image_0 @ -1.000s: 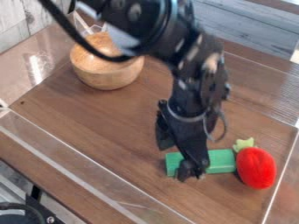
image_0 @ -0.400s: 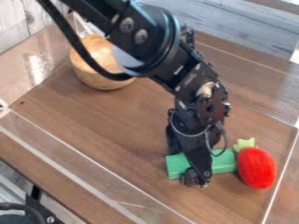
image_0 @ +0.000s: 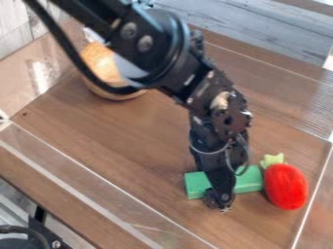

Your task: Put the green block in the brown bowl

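Note:
The green block [image_0: 200, 184] lies flat on the wooden table near its front right, with one end close to a red toy. My gripper [image_0: 219, 195] points straight down over the middle of the block. It is open, its dark fingers reach down to the block on either side, and they hide its centre. The block still rests on the table. The brown bowl [image_0: 109, 70] stands at the back left, partly covered by my arm.
A red strawberry-like toy [image_0: 285, 186] with green leaves sits just right of the block. The wooden table [image_0: 104, 146] has a clear raised border along its front and left edges. My black arm crosses from the upper left above the bowl.
The gripper has come down lower over the green block and shifted slightly right. The arm now covers more of the bowl. The block has not moved.

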Controlling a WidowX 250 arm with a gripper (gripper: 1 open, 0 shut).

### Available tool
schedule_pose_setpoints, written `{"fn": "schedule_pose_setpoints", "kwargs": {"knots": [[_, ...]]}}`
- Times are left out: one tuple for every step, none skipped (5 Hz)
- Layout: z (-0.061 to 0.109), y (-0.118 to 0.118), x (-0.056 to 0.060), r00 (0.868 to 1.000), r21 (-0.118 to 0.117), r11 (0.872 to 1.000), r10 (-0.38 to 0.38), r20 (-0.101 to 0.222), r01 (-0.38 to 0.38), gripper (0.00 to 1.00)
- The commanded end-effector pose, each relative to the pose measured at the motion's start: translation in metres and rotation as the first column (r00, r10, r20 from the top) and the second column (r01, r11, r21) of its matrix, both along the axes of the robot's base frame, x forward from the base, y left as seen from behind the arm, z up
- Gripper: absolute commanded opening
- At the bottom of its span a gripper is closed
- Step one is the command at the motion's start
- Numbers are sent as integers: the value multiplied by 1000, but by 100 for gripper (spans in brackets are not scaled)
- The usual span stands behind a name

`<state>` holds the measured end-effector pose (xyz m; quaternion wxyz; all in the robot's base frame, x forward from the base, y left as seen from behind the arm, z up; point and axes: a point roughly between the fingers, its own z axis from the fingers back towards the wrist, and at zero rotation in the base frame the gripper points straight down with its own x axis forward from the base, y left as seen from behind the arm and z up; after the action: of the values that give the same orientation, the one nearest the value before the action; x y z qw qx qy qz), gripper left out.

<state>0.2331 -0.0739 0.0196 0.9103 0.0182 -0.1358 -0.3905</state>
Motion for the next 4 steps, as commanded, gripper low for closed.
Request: {"fn": "schedule_pose_setpoints", "kwargs": {"knots": [[12, -3, 9, 1000, 2, 1000, 4, 4, -4, 100], [24, -9, 16, 1000, 1, 1000, 18, 7, -18, 100], [27, -2, 14, 999, 4, 1000, 12, 34, -12, 100], [25, 8, 9, 999, -1, 1000, 30, 44, -30, 100]]}}
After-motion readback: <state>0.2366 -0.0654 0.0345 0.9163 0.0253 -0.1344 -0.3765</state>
